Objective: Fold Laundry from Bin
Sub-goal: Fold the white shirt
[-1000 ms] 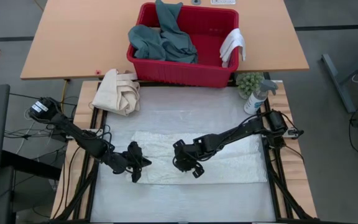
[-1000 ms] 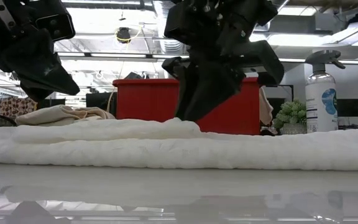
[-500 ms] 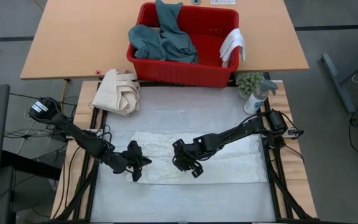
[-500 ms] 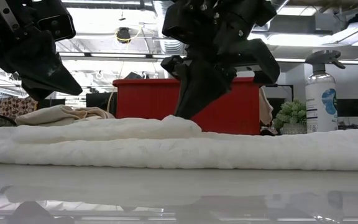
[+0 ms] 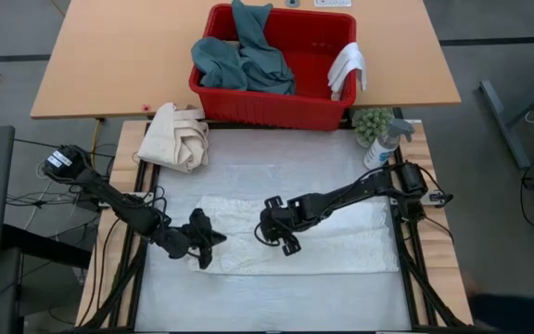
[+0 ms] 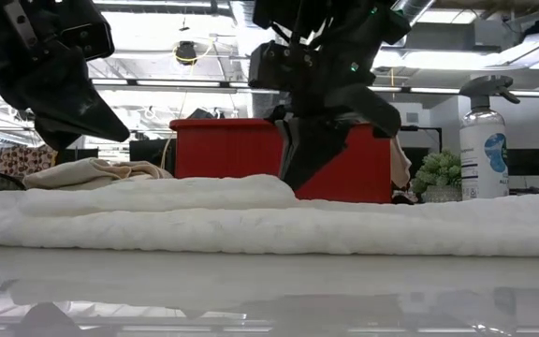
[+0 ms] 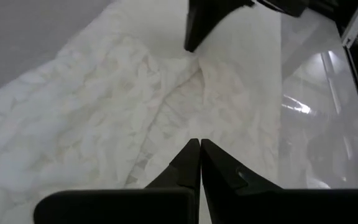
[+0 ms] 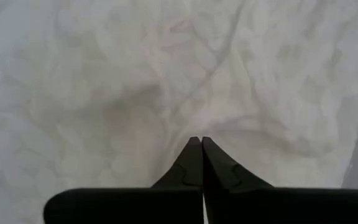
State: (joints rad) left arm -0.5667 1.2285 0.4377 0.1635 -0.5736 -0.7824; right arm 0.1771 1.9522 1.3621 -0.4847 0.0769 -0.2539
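One white textured towel [image 5: 332,243] is laid flat on the worktop [image 5: 248,176], with left gripper [image 5: 202,250] and right gripper [image 5: 281,239] fingers pressed together above it; one red slotted bin [image 5: 276,102] holds teal garment [image 5: 244,60].

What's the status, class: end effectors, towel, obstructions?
Left end effector shut, at towel edge. Right end effector shut, mid-towel. Nothing in the way.

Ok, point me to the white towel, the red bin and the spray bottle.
white towel [image 5: 341,243], high view: bare textured stretch right of the arms.
red bin [image 5: 267,109], high view: its near side wall.
spray bottle [image 6: 484,150], low view: the clear body, at the label.
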